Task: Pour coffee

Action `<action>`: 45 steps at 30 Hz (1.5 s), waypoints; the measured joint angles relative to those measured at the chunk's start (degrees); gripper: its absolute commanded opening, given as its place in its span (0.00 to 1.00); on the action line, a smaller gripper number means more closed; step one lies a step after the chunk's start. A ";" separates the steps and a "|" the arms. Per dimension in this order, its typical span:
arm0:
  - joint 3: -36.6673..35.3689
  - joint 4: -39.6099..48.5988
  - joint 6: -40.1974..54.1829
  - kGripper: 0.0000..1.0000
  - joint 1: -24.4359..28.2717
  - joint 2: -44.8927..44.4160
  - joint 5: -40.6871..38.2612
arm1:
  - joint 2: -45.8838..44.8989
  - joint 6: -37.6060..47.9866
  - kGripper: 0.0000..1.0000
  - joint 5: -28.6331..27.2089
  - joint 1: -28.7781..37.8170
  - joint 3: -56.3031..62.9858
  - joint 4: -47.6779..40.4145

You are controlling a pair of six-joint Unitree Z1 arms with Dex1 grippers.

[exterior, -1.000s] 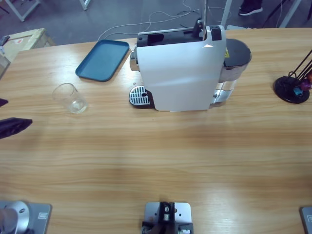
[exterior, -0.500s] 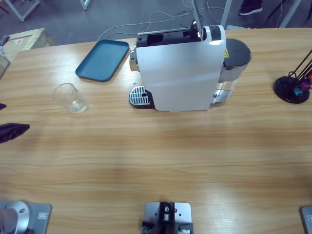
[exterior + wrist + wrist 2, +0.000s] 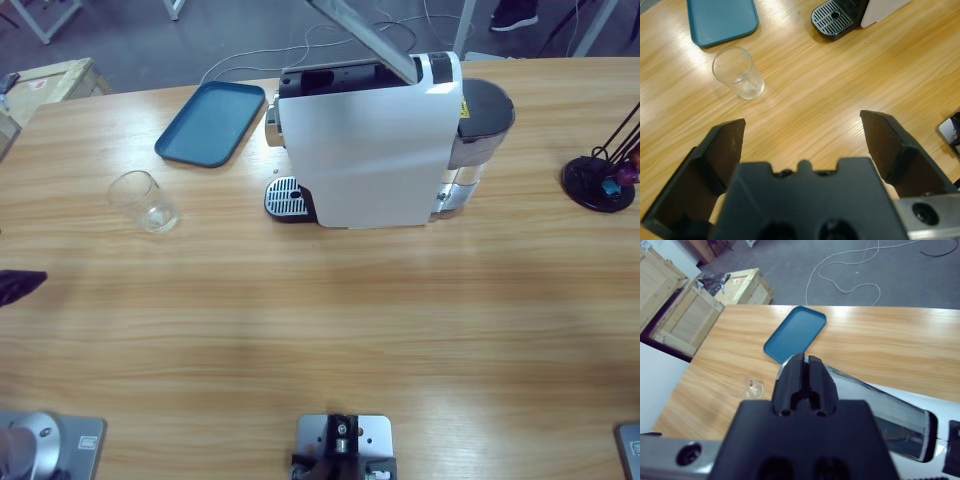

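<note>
A clear drinking glass (image 3: 145,201) (image 3: 738,73) stands upright on the table, left of the white coffee machine (image 3: 370,150). No coffee shows in it or in any view. My left gripper (image 3: 802,120) is open wide and short of the glass, with nothing between its jaws. In the high view only its black tip (image 3: 15,285) shows at the left edge. My right gripper (image 3: 802,360) is shut, with a silver lever (image 3: 880,410) passing beneath it. That lever (image 3: 365,35) slants up and left from the machine's top. The glass (image 3: 750,387) shows faintly below.
A teal tray (image 3: 210,122) (image 3: 722,20) (image 3: 794,333) lies behind the glass. The machine's black drip grille (image 3: 287,197) (image 3: 835,12) juts out at its lower left. A black capsule stand (image 3: 600,180) sits far right. Wooden crates (image 3: 685,315) stand on the floor beyond the table.
The machine's lever has swung from nearly upright to slanting far to the left. My left gripper has drawn back toward the left edge and a little nearer the front.
</note>
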 measured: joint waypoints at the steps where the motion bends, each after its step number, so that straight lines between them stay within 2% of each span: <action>1: 0.00 0.00 0.00 0.99 0.00 0.00 -0.01 | 0.18 0.00 0.00 0.00 0.09 0.00 -0.01; 11: 0.00 0.61 0.00 0.99 0.00 0.00 -0.04 | 4.93 0.00 0.00 0.00 1.66 1.75 -0.96; 29: -1.49 0.64 0.00 0.99 0.00 0.15 -0.05 | 7.20 0.00 0.00 0.10 1.82 3.86 -2.11; 30: -1.50 0.64 -0.02 0.99 0.00 0.21 -0.05 | 7.20 0.00 0.28 0.10 1.82 3.86 -2.11; 31: -1.52 0.64 -0.13 0.99 0.00 0.23 -0.04 | 7.20 0.00 0.88 0.10 1.82 3.86 -2.11; 32: -1.60 0.64 -0.24 0.99 0.00 0.23 -0.04 | 7.20 0.00 1.00 0.10 1.82 3.85 -2.12; 36: -1.79 -0.26 -2.09 0.99 0.00 0.24 0.63 | 5.10 -1.87 1.00 -0.82 1.98 4.18 -0.85; 40: -1.18 -3.81 -6.36 0.99 0.57 0.24 6.23 | -3.57 -6.75 1.00 -0.23 2.36 7.00 1.93; 45: 5.15 -16.08 -8.41 0.99 10.52 3.13 9.07 | -19.61 -9.78 1.00 -0.48 4.42 16.33 8.90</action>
